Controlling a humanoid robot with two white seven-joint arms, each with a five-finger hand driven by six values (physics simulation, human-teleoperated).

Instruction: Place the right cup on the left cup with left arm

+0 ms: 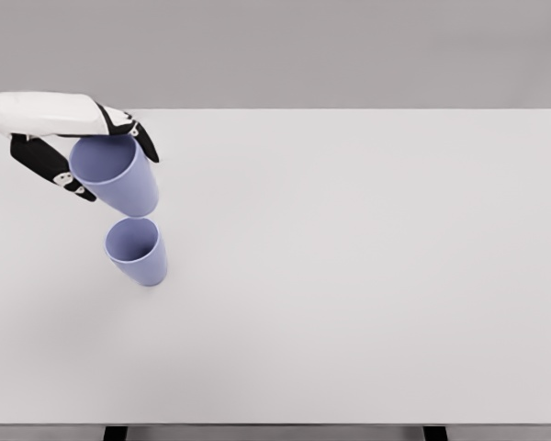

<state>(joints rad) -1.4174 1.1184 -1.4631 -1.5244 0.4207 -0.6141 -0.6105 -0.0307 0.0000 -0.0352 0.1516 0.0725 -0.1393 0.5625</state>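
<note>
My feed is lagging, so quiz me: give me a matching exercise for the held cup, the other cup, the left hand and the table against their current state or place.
Things:
1. held cup
2. standing cup
3. left hand
4. table

States:
A. white surface carrying one cup
B. upright on the table, mouth open, below the other cup
C. wrapped around a cup's rim, arm entering from the picture's left
D. lifted off the table, base pointing down toward the other cup's mouth

Pairs: 1-D, 2-B, 3-C, 4-A
</note>
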